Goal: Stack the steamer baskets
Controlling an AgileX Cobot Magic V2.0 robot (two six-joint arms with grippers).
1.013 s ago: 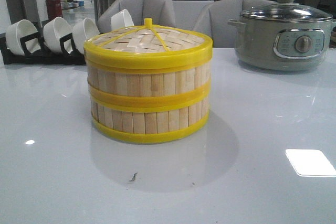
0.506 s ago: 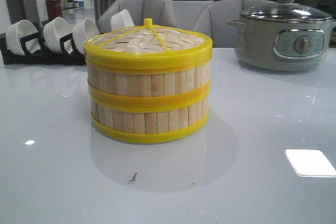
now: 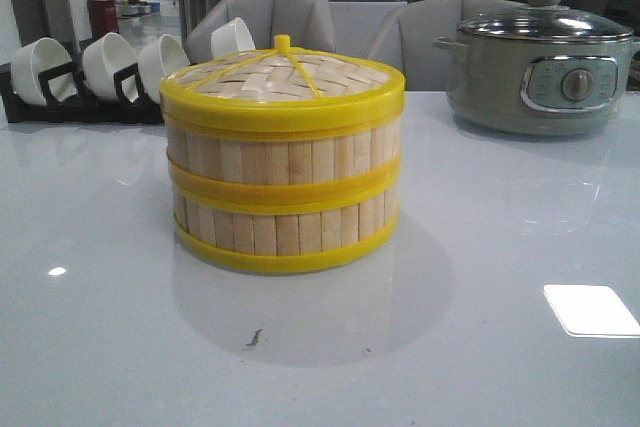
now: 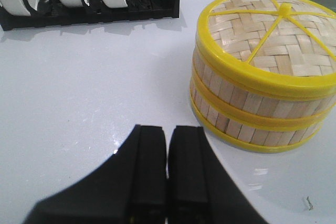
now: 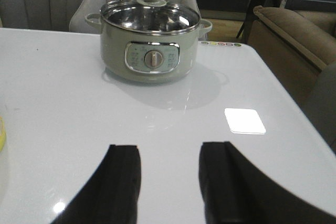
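Observation:
Two steamer baskets stand stacked on the white table: the upper basket (image 3: 285, 157) sits on the lower basket (image 3: 285, 227), and the woven lid (image 3: 283, 82) with its yellow knob covers the top. The stack also shows in the left wrist view (image 4: 262, 108). My left gripper (image 4: 168, 135) is shut and empty, over the bare table a little apart from the stack. My right gripper (image 5: 169, 153) is open and empty over the table, facing the pot. Neither gripper shows in the front view.
A grey-green electric pot (image 3: 545, 72) with a glass lid stands at the back right, also in the right wrist view (image 5: 151, 51). A black rack (image 3: 70, 97) with several white bowls stands at the back left. Chairs stand behind the table (image 3: 500, 347).

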